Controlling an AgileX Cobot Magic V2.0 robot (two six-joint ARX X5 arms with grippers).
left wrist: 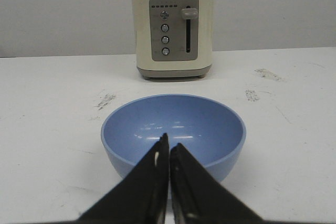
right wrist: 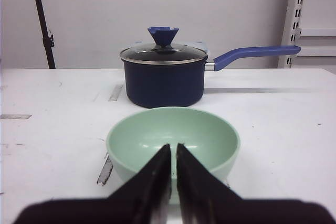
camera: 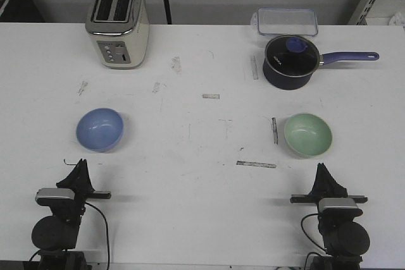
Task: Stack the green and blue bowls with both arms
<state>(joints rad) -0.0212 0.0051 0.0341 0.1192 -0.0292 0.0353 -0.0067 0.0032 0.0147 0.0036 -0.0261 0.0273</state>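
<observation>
The periwinkle blue bowl (camera: pixel 99 129) sits upright and empty on the left of the white table; the left wrist view shows the blue bowl (left wrist: pixel 174 129) just ahead of the fingertips. My left gripper (camera: pixel 80 164) rests near the front edge, short of that bowl, its jaws shut with nothing between them (left wrist: pixel 169 141). The mint green bowl (camera: pixel 307 135) stands upright on the right, also seen as the green bowl (right wrist: pixel 173 137) in the right wrist view. In front of it, my right gripper (camera: pixel 322 167) is shut and empty (right wrist: pixel 174 148).
A cream toaster (camera: pixel 118 23) stands at the back left. A dark navy saucepan (camera: pixel 290 61) with a glass lid and purple handle is at the back right, a clear plastic container (camera: pixel 286 21) behind it. Tape strips (camera: pixel 256 164) mark the table.
</observation>
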